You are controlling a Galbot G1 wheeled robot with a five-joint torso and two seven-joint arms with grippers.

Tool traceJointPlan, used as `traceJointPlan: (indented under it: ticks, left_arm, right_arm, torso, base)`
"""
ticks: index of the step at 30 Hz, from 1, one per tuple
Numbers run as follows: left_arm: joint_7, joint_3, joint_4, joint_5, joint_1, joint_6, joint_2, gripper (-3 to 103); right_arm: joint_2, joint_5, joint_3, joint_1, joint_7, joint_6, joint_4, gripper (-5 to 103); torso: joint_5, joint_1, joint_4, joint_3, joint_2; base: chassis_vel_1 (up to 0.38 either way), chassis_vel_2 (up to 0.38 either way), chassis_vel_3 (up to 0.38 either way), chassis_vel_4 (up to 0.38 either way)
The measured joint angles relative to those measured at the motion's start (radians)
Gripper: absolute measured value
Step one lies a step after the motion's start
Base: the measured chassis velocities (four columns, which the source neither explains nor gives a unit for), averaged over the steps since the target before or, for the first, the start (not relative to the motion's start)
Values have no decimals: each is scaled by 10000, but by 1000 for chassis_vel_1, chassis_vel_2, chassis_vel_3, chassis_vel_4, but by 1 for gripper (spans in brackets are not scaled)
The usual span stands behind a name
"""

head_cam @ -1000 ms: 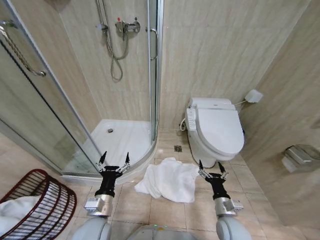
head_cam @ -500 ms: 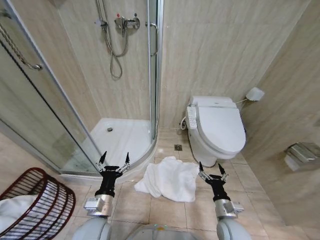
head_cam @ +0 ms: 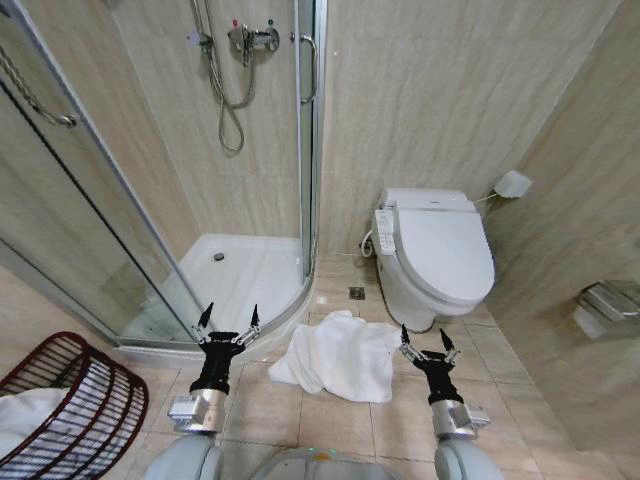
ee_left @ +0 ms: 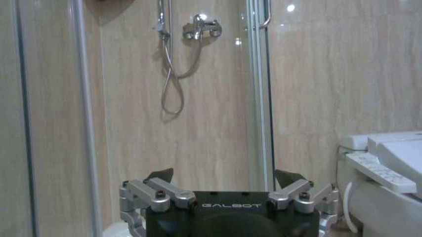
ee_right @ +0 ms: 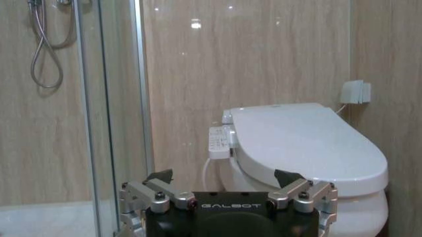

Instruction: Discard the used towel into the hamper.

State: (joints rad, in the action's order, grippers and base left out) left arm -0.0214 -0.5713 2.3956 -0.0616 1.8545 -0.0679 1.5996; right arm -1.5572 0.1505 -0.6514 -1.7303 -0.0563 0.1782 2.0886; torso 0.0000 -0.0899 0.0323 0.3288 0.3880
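A crumpled white towel (head_cam: 335,355) lies on the tiled floor between the shower's curved edge and the toilet base. The hamper (head_cam: 100,405), a dark reddish-brown open-weave basket, stands at the lower left with some white cloth (head_cam: 18,420) inside it. My left gripper (head_cam: 228,318) is held open just left of the towel, over the shower's sill. On the towel's right my right gripper (head_cam: 422,336) is open too, near the toilet base. Both are empty. The wrist views show the open left gripper (ee_left: 226,175) and the open right gripper (ee_right: 224,177) facing the wall.
A white toilet (head_cam: 435,255) with its lid down stands at the back right. The glass shower enclosure (head_cam: 90,200) with its white tray (head_cam: 240,275) fills the left. A metal paper holder (head_cam: 605,305) juts from the right wall. Bare tiles lie before the towel.
The whole picture has shifted slightly, so the camera has moved: the hamper now sits closer to the left edge. Both grippers hold the same open pose. The towel lies as before.
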Motion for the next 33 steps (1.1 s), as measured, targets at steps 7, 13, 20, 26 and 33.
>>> traceJointPlan:
  ticks: [7,13,20,26,33]
  left_arm:
    - [0,0,0,0,0,0,-1,100]
    - [0,0,0,0,0,0,0,100]
    - [0,0,0,0,0,0,0,100]
    - [0,0,0,0,0,0,0,100]
    - [0,0,0,0,0,0,0,100]
  right_arm:
    - [3,212,-36,-43,18,-127,127,100]
    - [-23,222,-41,-65,26,-111,108,100]
    - [-10,256,-66,3,-53,-81,55,100]
    - [-11,255,-76,0,-156,1,-7,100]
    - [-8,215,-118,2,-276,204,-99,100]
  torso:
    - [0,108,0,-226,-334]
    - [0,180,0,-344,-524]
    - [0,286,0,-550,-837]
    - [0,366,0,-674,-1043]
    - [0,449,0,-886,-1337]
  base:
    - [0,0,0,0]
    - [0,0,0,0]
    - [0,0,0,0]
    - [0,0,0,0]
    - [0,0,0,0]
